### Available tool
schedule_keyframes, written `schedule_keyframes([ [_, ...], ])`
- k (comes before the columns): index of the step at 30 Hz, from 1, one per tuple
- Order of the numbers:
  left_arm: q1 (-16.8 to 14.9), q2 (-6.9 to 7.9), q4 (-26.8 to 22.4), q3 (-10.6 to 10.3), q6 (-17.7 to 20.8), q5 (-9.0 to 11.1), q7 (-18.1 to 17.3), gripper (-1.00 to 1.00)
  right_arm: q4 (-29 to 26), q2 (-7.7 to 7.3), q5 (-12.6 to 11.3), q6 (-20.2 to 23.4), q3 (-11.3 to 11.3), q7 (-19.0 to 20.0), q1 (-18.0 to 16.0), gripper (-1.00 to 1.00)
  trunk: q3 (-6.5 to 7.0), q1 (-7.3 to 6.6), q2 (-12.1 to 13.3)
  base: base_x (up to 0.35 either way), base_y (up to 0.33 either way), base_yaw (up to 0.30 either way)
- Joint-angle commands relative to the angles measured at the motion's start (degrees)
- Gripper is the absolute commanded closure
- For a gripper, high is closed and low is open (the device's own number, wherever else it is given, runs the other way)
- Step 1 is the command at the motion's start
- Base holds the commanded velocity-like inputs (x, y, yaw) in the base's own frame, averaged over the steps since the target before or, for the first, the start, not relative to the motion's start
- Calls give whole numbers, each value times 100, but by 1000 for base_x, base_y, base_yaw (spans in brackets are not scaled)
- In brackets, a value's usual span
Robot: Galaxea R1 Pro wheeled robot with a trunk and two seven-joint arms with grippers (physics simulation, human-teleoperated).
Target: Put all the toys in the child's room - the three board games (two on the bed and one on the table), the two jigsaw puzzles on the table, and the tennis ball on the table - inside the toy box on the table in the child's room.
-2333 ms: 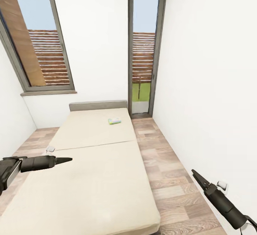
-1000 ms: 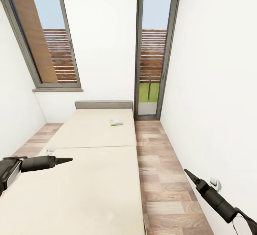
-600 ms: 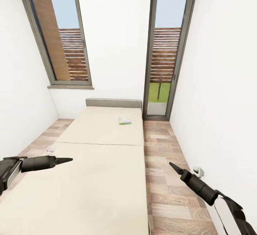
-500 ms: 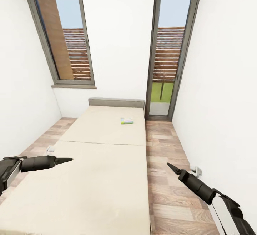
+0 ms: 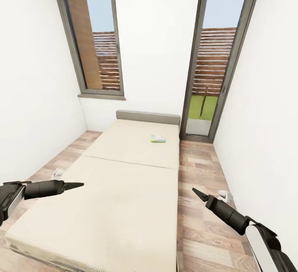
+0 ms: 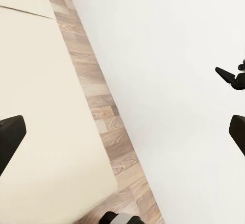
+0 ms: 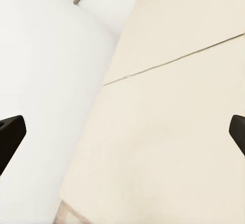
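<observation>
The left claw (image 5: 78, 184) is hanging over the near left part of the bed (image 5: 124, 189), its dark tip pointing toward the right side of the room. In the head view its fingers are lining up into a single point, so that view cannot tell how far apart they are; in the left wrist view the two dark fingertips (image 6: 10, 137) are sitting at opposite edges of the picture, so the claw is standing wide with nothing between its fingers.

The bed is stretching away from the robot along the middle of the narrow white-walled room, its beige mattress lying in two sections with a seam across the middle and a low grey headboard (image 5: 147, 117) closing the far end. A tall dark-framed window (image 5: 93, 40) is standing in the far wall to the left of the bed.

One board game (image 5: 157, 138), a small flat box with a green edge, is lying on the far section of the mattress near the headboard and toward the bed's right side, well apart from both claws.

To the right of the bed a strip of wood plank floor (image 5: 198, 168) is running toward a tall glazed door (image 5: 215, 65).

The right claw (image 5: 193, 190) is hovering over that floor just beside the bed's right edge, its fingertips (image 7: 10, 137) likewise spread wide and gripping nothing.
</observation>
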Motion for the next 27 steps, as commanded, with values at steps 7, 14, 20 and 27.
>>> schedule_keyframes([
  [7,-8,4,4,-12,60,20,-20,-100,-137,-1,-35,52,1,13,28,-100,-43,4,-13,0,-118,248],
  [14,-8,22,8,23,88,34,-61,-100,-405,20,-45,62,21,27,84,-100,-72,4,-13,0,-17,250],
  [20,-12,51,9,57,130,45,-73,-100,-464,41,-37,55,269,26,76,-100,-97,4,-13,0,-2,251],
  [27,-16,16,-3,74,134,58,-37,-100,-514,32,-35,49,500,21,46,-100,-127,4,-13,0,0,251],
])
